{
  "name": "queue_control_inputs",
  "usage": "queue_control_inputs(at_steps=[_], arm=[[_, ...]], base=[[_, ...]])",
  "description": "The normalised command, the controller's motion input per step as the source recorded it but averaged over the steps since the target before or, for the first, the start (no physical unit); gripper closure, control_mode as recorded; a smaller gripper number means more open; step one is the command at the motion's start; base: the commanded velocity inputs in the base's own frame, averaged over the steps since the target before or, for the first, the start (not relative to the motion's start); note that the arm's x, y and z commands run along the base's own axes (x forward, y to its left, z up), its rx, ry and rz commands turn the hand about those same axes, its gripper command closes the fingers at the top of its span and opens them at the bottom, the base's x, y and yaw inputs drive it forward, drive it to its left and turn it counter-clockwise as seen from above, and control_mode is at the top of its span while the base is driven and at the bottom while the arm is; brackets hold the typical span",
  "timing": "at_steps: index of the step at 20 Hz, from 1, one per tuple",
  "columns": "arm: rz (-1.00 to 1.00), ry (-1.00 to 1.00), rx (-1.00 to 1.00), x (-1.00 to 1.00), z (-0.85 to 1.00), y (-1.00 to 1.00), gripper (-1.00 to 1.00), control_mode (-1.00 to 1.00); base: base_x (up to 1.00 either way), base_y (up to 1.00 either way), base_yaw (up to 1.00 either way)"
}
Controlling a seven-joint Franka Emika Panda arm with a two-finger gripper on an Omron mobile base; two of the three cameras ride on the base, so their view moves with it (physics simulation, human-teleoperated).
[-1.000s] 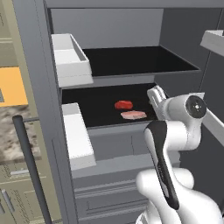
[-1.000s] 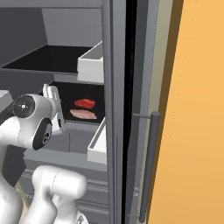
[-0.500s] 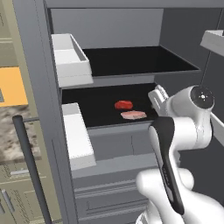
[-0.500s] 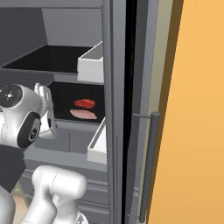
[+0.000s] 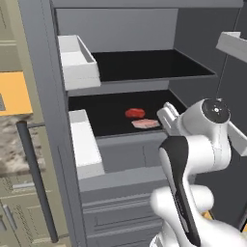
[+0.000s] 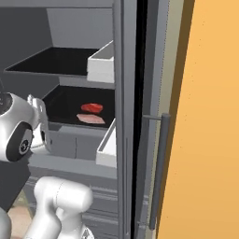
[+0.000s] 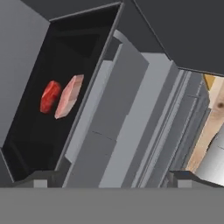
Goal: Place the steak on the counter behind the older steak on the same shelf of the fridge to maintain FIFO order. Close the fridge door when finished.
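Outside fridge [image 5: 43,120], open tool [image 5: 166,116] pulled further back.

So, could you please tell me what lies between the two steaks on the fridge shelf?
Nothing: in the hand view the steak and older steak lie side by side.

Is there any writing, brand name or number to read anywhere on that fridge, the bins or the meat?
None. The fridge, its white bins, the shelf, the red steak and the pale older steak all show plain, unmarked surfaces.
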Motion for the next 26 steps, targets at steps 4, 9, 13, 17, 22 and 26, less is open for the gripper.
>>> queue_control_inputs(at_steps=[4, 9, 13, 17, 22, 26], arm=[[0.0, 0.0, 0.0, 0.0, 0.0, 0.0, -1.0, 1.0], [0.0, 0.0, 0.0, 0.0, 0.0, 0.0, -1.0, 1.0], [0.0, 0.0, 0.0, 0.0, 0.0, 0.0, -1.0, 1.0], [0.0, 0.0, 0.0, 0.0, 0.0, 0.0, -1.0, 1.0], [0.0, 0.0, 0.0, 0.0, 0.0, 0.0, -1.0, 1.0], [0.0, 0.0, 0.0, 0.0, 0.0, 0.0, -1.0, 1.0]], base=[[-0.92, 0.0, -0.02], [-0.43, 0.23, -0.01], [0.11, 0.44, -0.01], [-0.02, 0.27, 0.0], [-0.08, 0.0, 0.0], [-0.01, 0.0, 0.0]])
